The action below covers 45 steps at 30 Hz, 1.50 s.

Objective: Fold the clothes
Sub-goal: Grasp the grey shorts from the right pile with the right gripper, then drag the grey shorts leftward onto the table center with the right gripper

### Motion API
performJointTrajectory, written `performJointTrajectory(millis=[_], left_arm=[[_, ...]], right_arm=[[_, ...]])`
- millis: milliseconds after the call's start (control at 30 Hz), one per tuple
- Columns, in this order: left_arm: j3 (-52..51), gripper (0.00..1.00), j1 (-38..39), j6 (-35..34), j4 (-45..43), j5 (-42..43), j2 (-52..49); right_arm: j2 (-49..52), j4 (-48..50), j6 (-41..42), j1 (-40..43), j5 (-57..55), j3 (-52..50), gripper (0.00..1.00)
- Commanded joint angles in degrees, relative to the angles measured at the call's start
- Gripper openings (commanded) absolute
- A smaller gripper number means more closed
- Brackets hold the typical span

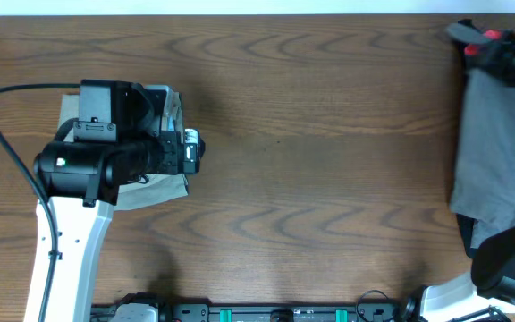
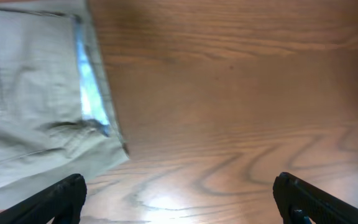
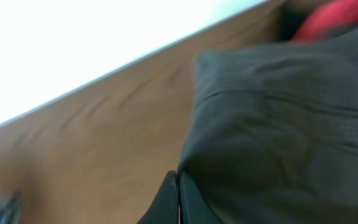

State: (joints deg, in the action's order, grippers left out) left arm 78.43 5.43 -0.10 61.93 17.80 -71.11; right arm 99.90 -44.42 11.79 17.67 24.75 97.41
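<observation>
Khaki-beige shorts (image 1: 155, 188) lie folded on the wooden table at the left, mostly under my left arm. In the left wrist view they (image 2: 30, 106) fill the upper left, with a pale lining strip along the edge. My left gripper (image 2: 179, 202) is open and empty over bare wood, just right of the shorts; it also shows in the overhead view (image 1: 191, 150). Mid-grey shorts (image 1: 494, 143) hang bunched at the table's right edge. My right gripper (image 3: 178, 194) is shut on an edge of the grey shorts (image 3: 278, 124).
The wooden table (image 1: 329, 134) stretches between the two garments. A red item (image 1: 490, 36) with dark parts sits at the far right corner; it also shows in the right wrist view (image 3: 331, 15). The table's far edge meets a white surface (image 3: 73, 43).
</observation>
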Motion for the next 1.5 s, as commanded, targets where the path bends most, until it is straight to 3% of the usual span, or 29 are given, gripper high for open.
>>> performJointTrajectory(millis=[0,300,400,467,500,567,733,867,1000,1133,1167,1233,1333,1367,1467], left_arm=[[4.3,0.97,0.1,0.4,1.2,-7.1,1.7],[9.1,0.98,0.1,0.3,4.0,-16.2,3.2],[9.1,0.98,0.1,0.3,4.2,-17.0,3.1],[9.1,0.98,0.1,0.3,4.2,-17.0,3.0],[9.1,0.98,0.1,0.3,4.2,-17.0,2.9],[9.1,0.98,0.1,0.3,4.3,-17.0,2.4],[9.0,0.98,0.1,0.3,5.7,-16.6,-0.1],[9.0,0.98,0.1,0.5,6.6,-10.7,-3.7],[9.0,0.98,0.2,0.5,7.9,-10.3,-7.5],[9.0,0.98,0.2,0.5,7.5,-8.3,-9.5],[9.0,0.98,0.2,0.5,7.2,-7.5,-9.8],[9.0,0.98,0.2,0.5,7.1,-6.4,-9.8],[9.0,0.98,0.2,0.5,7.3,-6.4,-9.5],[9.0,0.98,0.2,0.5,7.4,-6.4,-9.5],[9.0,0.98,0.2,0.5,7.7,-6.4,-9.5]], right_arm=[[0.2,-1.9,-4.3,-9.0,7.6,0.1,0.01],[1.8,-10.3,-8.9,-35.3,1.7,-0.4,0.01],[1.8,-12.3,-14.7,-41.8,1.1,-0.4,0.02],[1.8,-13.3,-17.9,-45.0,0.3,-0.4,0.15],[1.8,-13.5,-17.9,-45.8,-1.3,-0.4,0.29],[1.8,-13.6,-17.5,-46.6,-5.4,-0.4,0.47],[1.7,-13.9,-11.8,-42.1,-12.2,-0.4,0.62],[1.7,-15.2,-4.8,-34.7,-16.1,-0.4,0.76],[3.1,-13.1,-1.6,-25.8,-16.0,-0.4,0.74],[8.1,-11.4,1.0,-19.9,-15.4,-0.4,0.60],[9.9,-11.2,1.1,-19.0,-14.4,-0.4,0.55],[13.9,-11.5,1.1,-18.3,-12.0,-0.4,0.29],[19.4,-13.2,1.0,-18.7,-9.0,-0.4,0.08],[21.2,-14.2,1.1,-19.1,-8.9,-0.4,0.02],[26.4,-16.8,1.5,-20.0,-8.9,-0.4,0.01]])
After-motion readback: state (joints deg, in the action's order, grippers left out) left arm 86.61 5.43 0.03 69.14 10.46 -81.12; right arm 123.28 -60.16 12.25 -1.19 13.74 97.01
